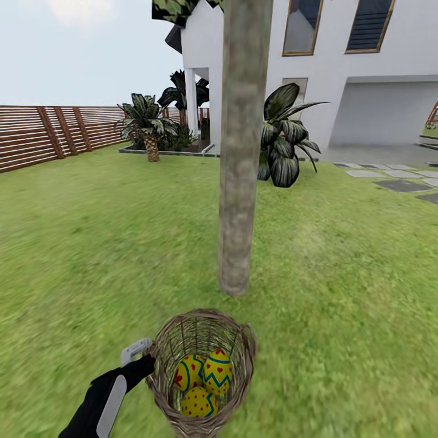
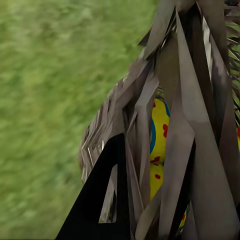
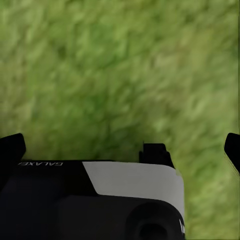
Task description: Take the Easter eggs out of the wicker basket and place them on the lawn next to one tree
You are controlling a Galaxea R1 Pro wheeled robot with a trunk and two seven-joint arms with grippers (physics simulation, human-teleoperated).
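Garden scene: lawn runs back to a brown slat fence and a white house, with palm-like plants along the house side. Tree with a thick mottled trunk stands mid-lawn, straight ahead in the head view.

Wicker basket sits low in the head view, just short of the trunk base, apart from it. All three Easter eggs are inside: two side by side, one in front of them nearer the robot, touching each other.

Left pincer is at the basket's left rim; arm comes up from the lower left. Left wrist view: a dark finger is pressed against the weave of the basket, yellow eggs visible through the slats. Looks closed on the rim, narrow. Whether the basket is on the grass or lifted, can't tell.

Right wrist view: blurred grass, right pincer finger tips at both picture edges, spread wide, nothing between them.
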